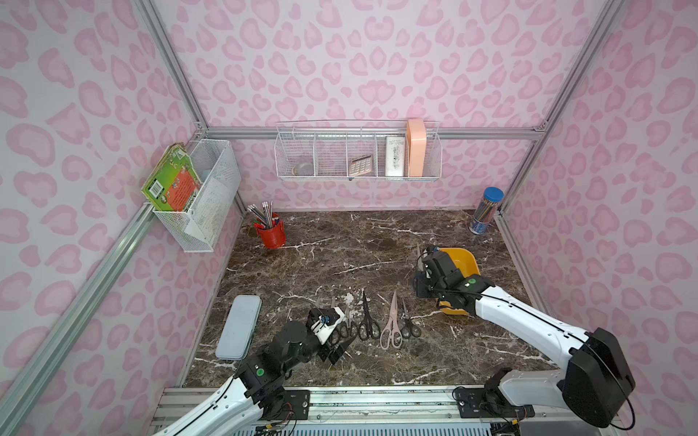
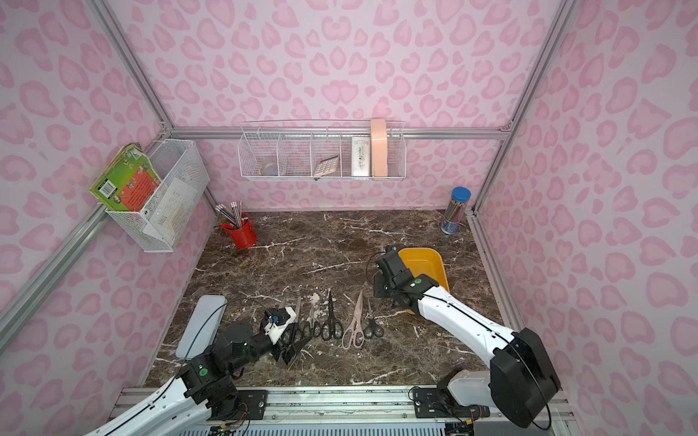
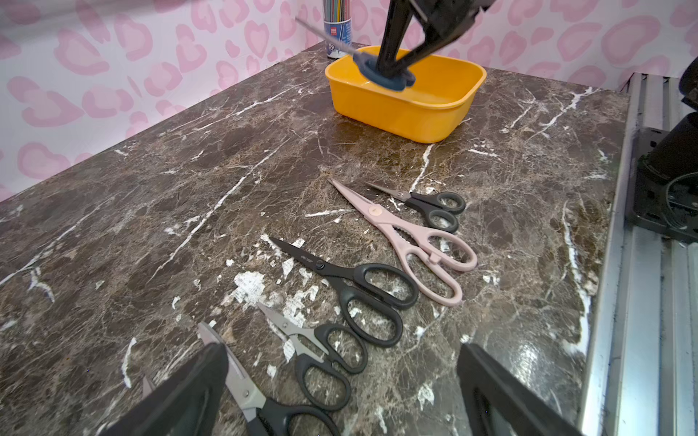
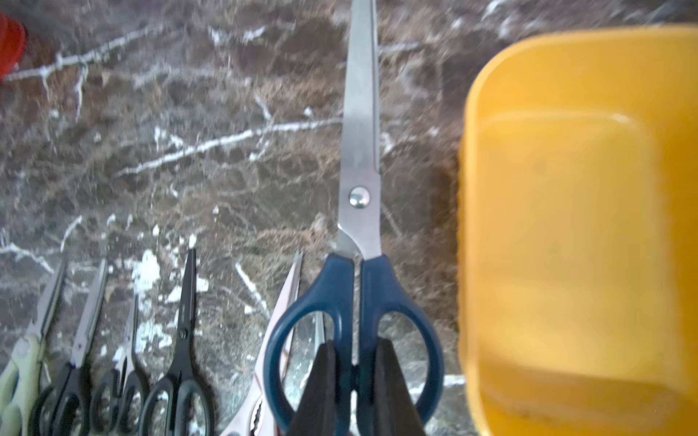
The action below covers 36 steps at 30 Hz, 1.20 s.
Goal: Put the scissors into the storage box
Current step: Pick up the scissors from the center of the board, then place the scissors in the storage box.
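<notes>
1. We see the dark blue scissors point(image 3: 385, 73) held beside the storage box point(image 3: 408, 113), handles and blades over the table, not over its empty hollow.
2. The right end effector point(image 4: 357, 351) pinches the handles between the loops; it is a slim hold, so the pair may swing.
3. Released here, we judge it would land on the table beside the box.
4. The left end effector point(image 3: 342, 351) gapes wide above one end of the row of six pairs point(image 3: 415, 241) on the table point(image 3: 151, 226).

The left arm point(image 1: 223, 404) and right arm point(image 1: 528, 321) share glossy white link shells and matte black joint housings. A thin black cable point(image 1: 528, 311) runs along each, and a green dot point(image 1: 471, 281) marks a joint block. Black base plates point(image 1: 294, 401) carry silver screws. The left gripper point(image 3: 342, 351) has black, wedge-shaped jaws and a white camera bracket point(image 1: 325, 333).
</notes>
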Motion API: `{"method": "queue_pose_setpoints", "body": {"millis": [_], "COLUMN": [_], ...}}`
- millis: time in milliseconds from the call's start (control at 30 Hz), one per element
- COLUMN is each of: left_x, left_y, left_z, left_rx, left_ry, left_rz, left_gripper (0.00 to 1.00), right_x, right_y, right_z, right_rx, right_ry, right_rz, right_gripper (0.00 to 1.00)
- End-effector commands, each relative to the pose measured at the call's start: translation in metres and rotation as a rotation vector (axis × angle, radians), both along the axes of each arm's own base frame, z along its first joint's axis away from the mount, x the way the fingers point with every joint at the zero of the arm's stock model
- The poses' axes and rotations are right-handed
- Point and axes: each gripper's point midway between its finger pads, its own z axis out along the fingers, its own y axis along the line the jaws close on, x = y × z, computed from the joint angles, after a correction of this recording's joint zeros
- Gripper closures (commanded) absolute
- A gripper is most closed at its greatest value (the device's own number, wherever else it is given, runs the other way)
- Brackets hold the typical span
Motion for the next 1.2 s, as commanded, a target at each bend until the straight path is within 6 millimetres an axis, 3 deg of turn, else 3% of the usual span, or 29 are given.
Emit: {"method": "queue_pose_setpoints", "body": {"millis": [0,67,133,300,433,633,967,1167], "left_x": [0.001,0.001,0.002,0.002,0.003,0.003,0.002,0.002], "left_y": [0.001,0.000,0.000,-0.001,-0.001,-0.001,-0.001,-0.001], "left_z": [0.001,0.000,0.001,-0.001,-0.001,0.000,0.000,0.000], "left_rx": [-0.008,-0.005,-0.006,0.001,0.003,0.000,-0.002,-0.002], "left_ry": [-0.002,0.001,0.000,0.004,0.005,0.002,0.000,0.001], "left_rz": [0.011,0.010,0.012,0.005,0.006,0.007,0.008,0.008], "left_gripper": [0.01,0.01,0.01,0.01,0.01,0.01,0.01,0.01], "right_x": [0.005,0.006,0.006,0.002,0.007,0.017,0.023,0.033], "right_y": [-0.051,-0.082,-0.098,-0.101,-0.092,-0.060,0.001,-0.001], "right_z": [-0.004,-0.018,-0.034,-0.066,-0.085,-0.106,-0.125,-0.123], "right_rx": [-0.089,-0.064,-0.048,-0.098,-0.113,-0.202,-0.181,-0.214], "right_ry": [0.017,0.060,0.076,0.183,0.194,0.206,0.234,0.229], "right_rz": [-0.064,-0.103,-0.088,-0.026,0.043,0.172,0.241,0.182], "right_gripper": [1.00,1.00,1.00,1.00,1.00,1.00,1.00,1.00]}}
